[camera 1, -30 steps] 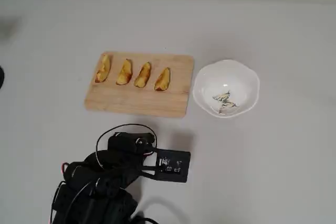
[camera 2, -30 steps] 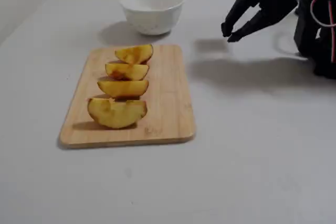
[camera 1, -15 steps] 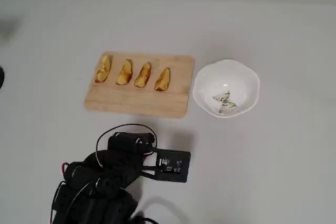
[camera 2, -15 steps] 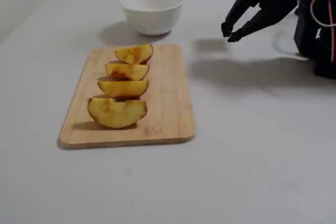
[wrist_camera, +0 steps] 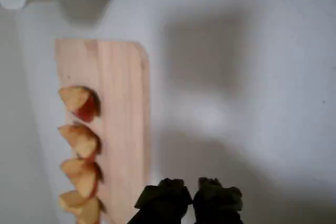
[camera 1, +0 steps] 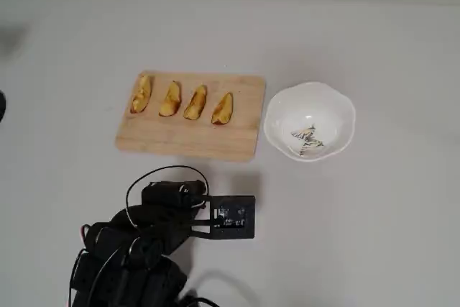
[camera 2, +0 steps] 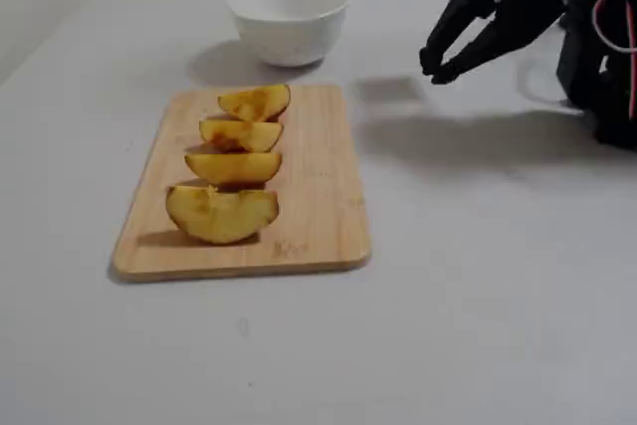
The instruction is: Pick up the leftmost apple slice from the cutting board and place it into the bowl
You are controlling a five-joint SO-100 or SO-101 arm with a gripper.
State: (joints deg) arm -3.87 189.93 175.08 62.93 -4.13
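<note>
1. Pincer [camera 2: 435, 64]: your black two-finger pincer hangs in the upper right of the fixed view, above bare table, tips nearly together with only a sliver of gap, holding nothing. In the wrist view the fingertips [wrist_camera: 164, 195] show at the bottom edge, side by side, just right of the board's near edge.
2. Arm [camera 1: 144, 249]: black body with looped cable, lower left of the overhead view, clear of the board.
3. Cutting board [camera 1: 215, 145]: light wood, rounded corners, left of centre in the overhead view; you see it centre-left in the fixed view [camera 2: 318, 196].
4. Leftmost apple slice [camera 1: 141, 93]: at the board's upper left corner in the overhead view, lying on the wood, untouched; it is the nearest, largest wedge in the fixed view [camera 2: 221, 214].
5. Other slices [camera 1: 195, 102]: three more, in one row with it, each apart from its neighbour.
6. Bowl [camera 1: 338, 109]: white, wavy rim, painted mark inside, just right of the board in the overhead view; no slice in it.
7. Table [camera 1: 388, 235]: plain pale grey.
</note>
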